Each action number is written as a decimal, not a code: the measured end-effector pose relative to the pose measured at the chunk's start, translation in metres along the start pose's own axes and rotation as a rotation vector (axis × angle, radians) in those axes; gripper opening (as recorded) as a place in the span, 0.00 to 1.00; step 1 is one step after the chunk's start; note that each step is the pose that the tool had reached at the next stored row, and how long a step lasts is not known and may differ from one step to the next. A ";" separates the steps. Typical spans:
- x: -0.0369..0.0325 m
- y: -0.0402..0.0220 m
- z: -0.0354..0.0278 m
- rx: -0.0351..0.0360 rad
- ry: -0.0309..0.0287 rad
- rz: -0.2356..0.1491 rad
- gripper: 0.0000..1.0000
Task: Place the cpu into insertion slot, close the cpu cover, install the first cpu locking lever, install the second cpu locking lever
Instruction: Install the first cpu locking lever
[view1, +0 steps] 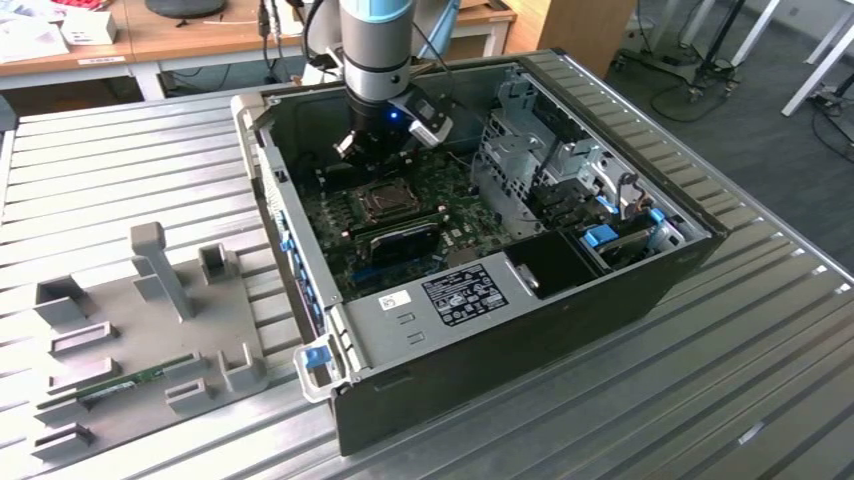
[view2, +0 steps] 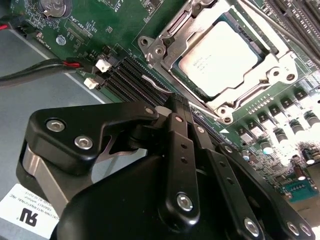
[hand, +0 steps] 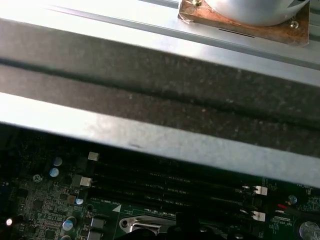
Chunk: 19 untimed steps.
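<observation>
A: Silvery-tan and square, the small flat cpu (view2: 218, 57): where is it lying?

B: Seated in the insertion slot (view1: 384, 200), the small silvery-rimmed socket on the green circuit board (view2: 100, 30) inside the open black computer case (view1: 534, 370). In the second wrist view its metal face shows through a cut-out.

A: The cut-out of what?

B: The cpu cover (view2: 245, 97), a thin silvery metal frame plate. It lies down flat around the chip.

A: And the gripper?

B: The black two-fingered gripper (view2: 173, 102) hangs on the grey-and-blue arm (view1: 380, 40), which reaches down into the case. Its linkages run together to one tip, closed with nothing between them. That tip sits just beside the socket's edge, over the long black memory slots (view2: 131, 75).

A: Is it touching anything?

B: It is near a thin bent metal lever (view2: 155, 82) that runs along that side of the frame. Whether the two touch I cannot tell, nor whether the lever is latched.

A: What stands around the case?

B: It rests on a ribbed silvery metal table (view1: 134, 170). Toward the exterior view's left lies a grey fixture tray (view1: 120, 310) with upright posts. A narrow green memory stick (view1: 134, 380) sits in it, well apart from the case.
</observation>
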<state>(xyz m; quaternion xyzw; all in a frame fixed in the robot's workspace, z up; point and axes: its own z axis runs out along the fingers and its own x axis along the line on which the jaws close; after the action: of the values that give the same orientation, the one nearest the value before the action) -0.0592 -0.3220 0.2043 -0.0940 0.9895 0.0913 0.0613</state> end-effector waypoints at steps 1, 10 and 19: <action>-0.0002 -0.0001 0.0003 0.0000 0.0001 0.000 0.10; -0.0025 -0.0014 0.0019 -0.0060 -0.0012 0.001 0.10; -0.0038 -0.0031 0.0031 -0.0107 -0.0022 0.001 0.10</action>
<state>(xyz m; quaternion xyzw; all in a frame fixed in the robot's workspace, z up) -0.0545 -0.3238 0.2012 -0.0937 0.9890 0.0968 0.0618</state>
